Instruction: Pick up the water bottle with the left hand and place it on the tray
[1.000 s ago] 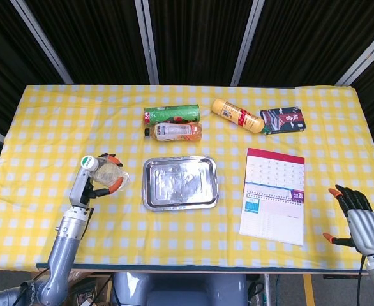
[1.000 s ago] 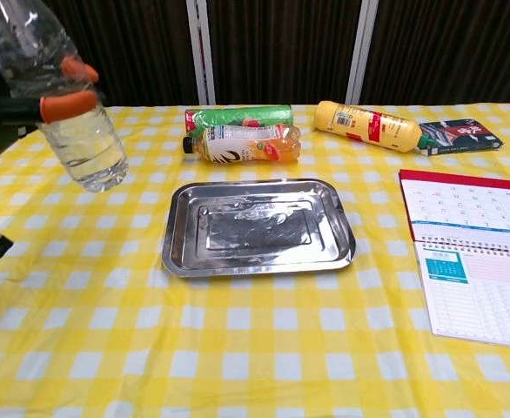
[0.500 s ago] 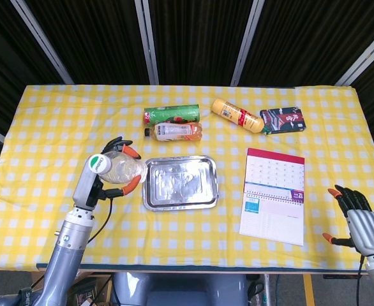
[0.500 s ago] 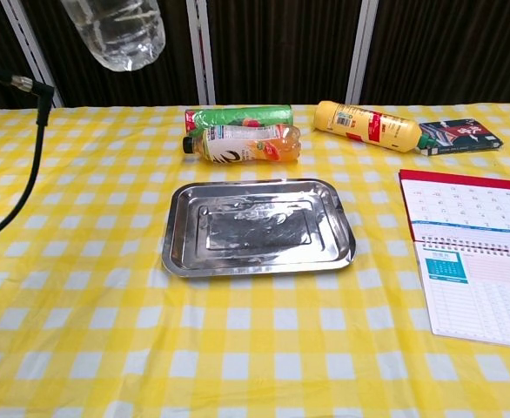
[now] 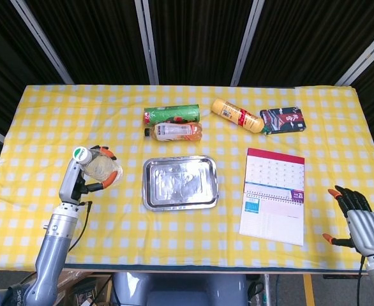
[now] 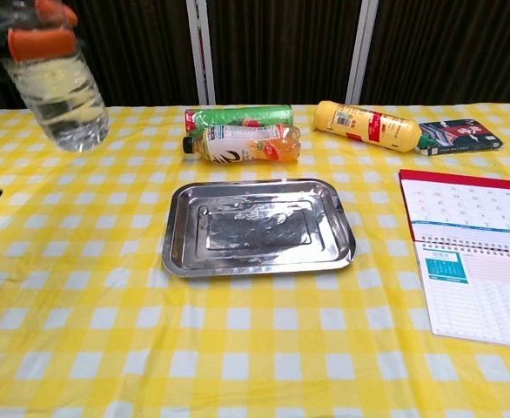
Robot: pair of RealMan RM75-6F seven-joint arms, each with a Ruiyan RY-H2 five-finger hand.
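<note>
My left hand point(image 5: 91, 175) grips the clear water bottle point(image 5: 96, 167), lifted off the table to the left of the steel tray point(image 5: 180, 183). The bottle's white cap point(image 5: 80, 153) points up and left. In the chest view the bottle point(image 6: 57, 91) hangs at the upper left, with orange fingertips point(image 6: 39, 42) wrapped around it, left of and beyond the tray point(image 6: 257, 260). My right hand point(image 5: 360, 220) hovers over the table's near right corner, fingers spread, holding nothing.
Behind the tray lie a green can point(image 5: 172, 115) and an orange drink bottle point(image 5: 174, 131). A yellow bottle point(image 5: 237, 115) and a dark packet point(image 5: 283, 120) lie at the back right. A calendar notebook point(image 5: 274, 195) lies right of the tray.
The left hand with the bottle swung in close to the tray's left edge half a second ago, then moved back left and lower. The right hand stayed still.
</note>
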